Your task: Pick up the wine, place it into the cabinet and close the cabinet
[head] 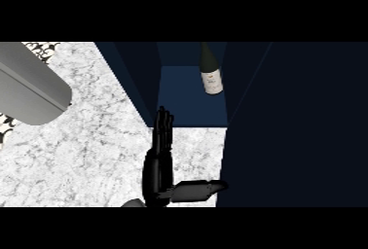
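At the near edge of the marble desk (79,155), the one hand in view, the left hand (159,160), shows fingers straight and pressed together, thumb out to the right, its fingertips at the open cabinet (188,104). A broad dark panel (302,126) fills the right side. Farther in, the single wine bottle (211,73) stands on the cabinet's blue floor, apart from the hand, and one grey rounded block (28,82) sits far left.
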You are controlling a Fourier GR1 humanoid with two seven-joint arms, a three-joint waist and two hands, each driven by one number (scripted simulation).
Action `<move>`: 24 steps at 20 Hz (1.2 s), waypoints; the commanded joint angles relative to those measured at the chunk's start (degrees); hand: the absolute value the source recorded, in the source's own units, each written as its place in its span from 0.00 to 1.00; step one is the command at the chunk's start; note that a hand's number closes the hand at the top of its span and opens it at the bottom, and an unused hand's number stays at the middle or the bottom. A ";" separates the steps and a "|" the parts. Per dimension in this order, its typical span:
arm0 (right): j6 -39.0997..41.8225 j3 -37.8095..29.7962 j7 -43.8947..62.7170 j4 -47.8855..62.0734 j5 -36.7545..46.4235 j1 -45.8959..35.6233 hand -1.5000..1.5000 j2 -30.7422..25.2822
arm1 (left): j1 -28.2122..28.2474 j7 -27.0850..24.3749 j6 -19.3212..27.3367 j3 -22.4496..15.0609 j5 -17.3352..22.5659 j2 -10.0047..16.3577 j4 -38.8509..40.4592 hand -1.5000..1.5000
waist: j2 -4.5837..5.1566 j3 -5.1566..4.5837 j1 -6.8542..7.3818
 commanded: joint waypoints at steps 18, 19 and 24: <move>6.02 6.76 4.89 -4.86 -4.25 2.77 1.00 -0.92 | 22.29 4.55 -10.73 0.32 -2.63 25.03 -34.72 0.00 | 0.05 -0.05 0.21; 6.94 2.67 4.26 -3.15 -7.16 1.42 1.00 -2.33 | 23.86 2.54 -11.93 0.43 -2.96 23.45 -32.47 0.00 | 0.16 -0.03 0.09; 7.41 9.44 7.20 -7.93 -11.13 10.83 1.00 -0.48 | 26.41 3.31 -15.68 6.06 1.05 27.98 -35.43 0.00 | 0.03 -0.02 -0.35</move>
